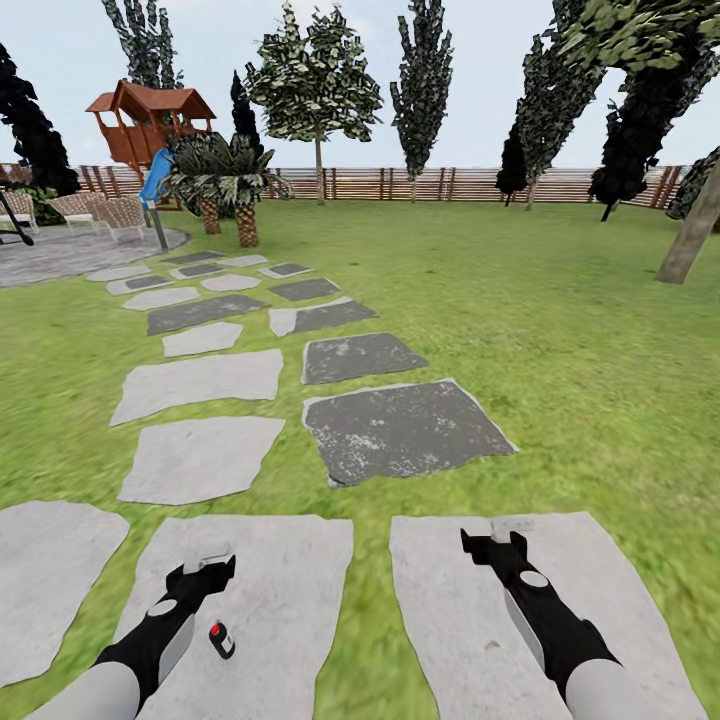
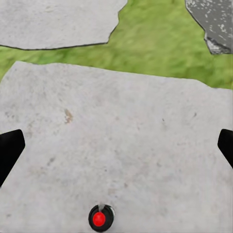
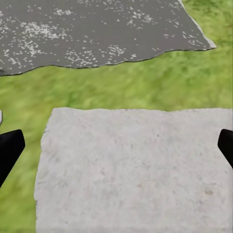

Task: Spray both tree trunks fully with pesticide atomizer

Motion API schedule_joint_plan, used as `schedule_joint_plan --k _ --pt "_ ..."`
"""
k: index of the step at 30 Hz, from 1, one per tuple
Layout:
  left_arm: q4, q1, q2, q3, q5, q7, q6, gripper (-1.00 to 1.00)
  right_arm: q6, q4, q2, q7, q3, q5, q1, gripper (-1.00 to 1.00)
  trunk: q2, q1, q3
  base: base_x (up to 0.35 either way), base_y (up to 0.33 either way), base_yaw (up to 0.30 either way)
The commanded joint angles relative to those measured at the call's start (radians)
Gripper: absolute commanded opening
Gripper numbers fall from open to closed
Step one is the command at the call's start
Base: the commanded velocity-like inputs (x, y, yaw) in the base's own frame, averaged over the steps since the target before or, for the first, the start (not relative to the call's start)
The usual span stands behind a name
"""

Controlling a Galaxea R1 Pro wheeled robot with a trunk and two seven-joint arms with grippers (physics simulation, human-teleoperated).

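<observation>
On the pale slab (image 1: 262,600) under your left arm, the atomizer (image 1: 221,639) stands just beside your left end effector (image 1: 203,568), toward that slab's near edge, with nothing between them. Your left end effector is spread wide and empty; so is your right end effector (image 1: 495,538), over the next pale slab (image 1: 600,570). Ahead, a dark slab (image 1: 400,428) and grass (image 1: 560,330) lie before the fence (image 1: 420,184), playhouse (image 1: 150,120) and a leaning trunk (image 1: 692,232) at right.
</observation>
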Motion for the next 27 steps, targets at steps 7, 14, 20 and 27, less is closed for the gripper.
schedule_joint_plan --k 7,14,20,27 --pt "0.001 -0.001 -0.001 -0.003 0.004 0.001 -0.002 1.0 -0.002 0.0 0.0 -0.001 0.0 0.001 0.0 1.0 -0.049 0.027 -0.023 0.0 0.0 0.0" --pt "0.001 -0.001 0.0 -0.019 0.005 0.001 -0.002 1.0 -0.002 -0.001 0.0 -0.001 0.001 0.001 0.0 1.0 -0.098 0.053 -0.045 0.0 0.0 0.0" --pt "0.002 -0.002 0.0 -0.021 0.005 0.001 -0.002 1.0 0.0 -0.001 0.0 -0.001 0.002 0.001 0.0 1.0 -0.14 0.076 -0.063 0.0 0.0 0.0" --pt "0.002 -0.002 0.001 -0.022 0.005 0.002 -0.003 1.0 0.0 -0.002 0.001 -0.002 0.001 0.0 0.0 1.0 -0.189 0.103 -0.091 0.0 0.0 0.0"
